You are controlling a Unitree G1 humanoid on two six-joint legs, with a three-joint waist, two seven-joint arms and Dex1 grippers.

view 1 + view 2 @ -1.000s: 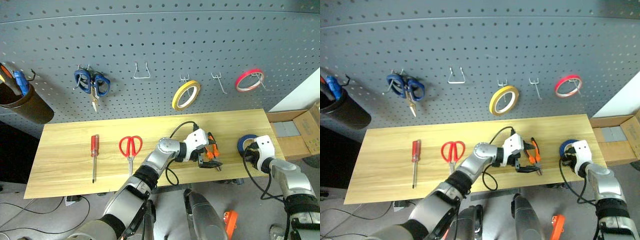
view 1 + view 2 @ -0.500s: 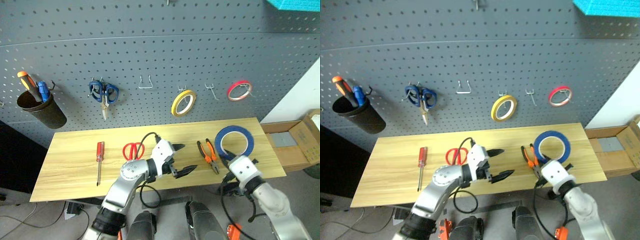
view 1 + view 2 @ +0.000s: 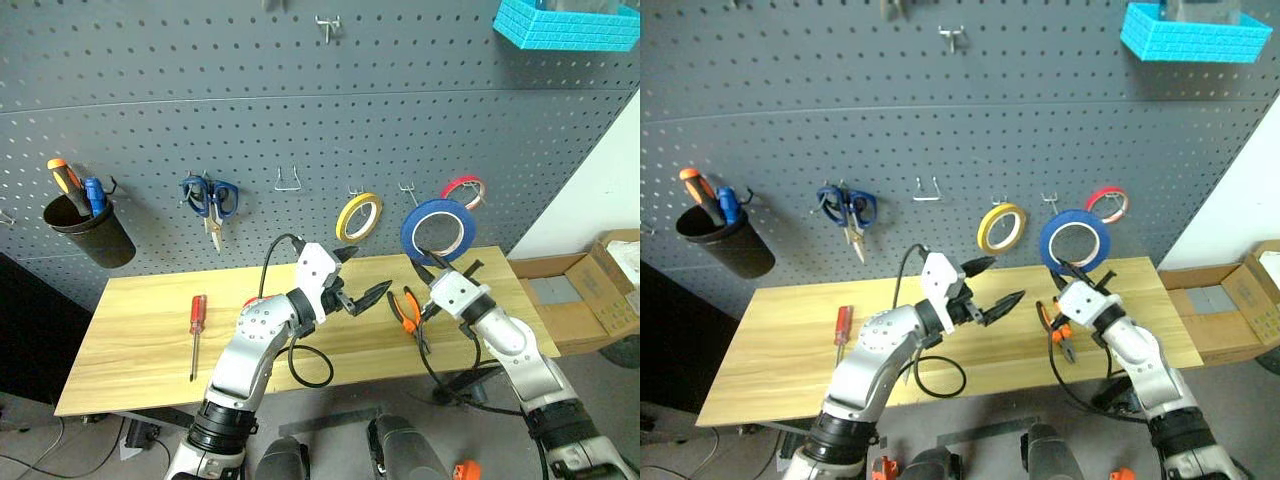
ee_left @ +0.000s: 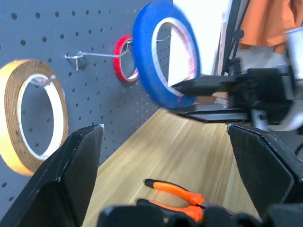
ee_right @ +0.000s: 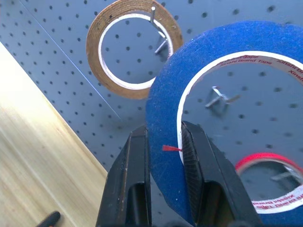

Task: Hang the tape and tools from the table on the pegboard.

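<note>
Now the blue tape (image 3: 438, 229) was off the table (image 3: 140, 345) and up in front of the pegboard (image 3: 300, 110); a second earlier it had sat at the table's right end with the right gripper (image 5: 163, 142) just on it. The right arm had lifted it and swung it left, so the ring stood upright before the free hook (image 5: 218, 98) between the yellow roll (image 3: 360, 216) and the red roll (image 3: 463, 189). To my eye that put the first item one short push from hung: the hook showed through the ring's hole, but the tape was not yet on it.

The left gripper (image 3: 362, 277) had backed off the pliers (image 3: 410, 312), rising and drifting left, and left them lying on the table near the right arm. The screwdriver (image 3: 196, 320) lay at the table's left part, and the red scissors were mostly hidden behind the left arm, so three tools were yet to be dealt with.

The right jaws were closed on the tape's band, one finger inside the ring and one outside. The left jaws stood wide apart, holding and touching nothing, pointing across towards the tape.
</note>
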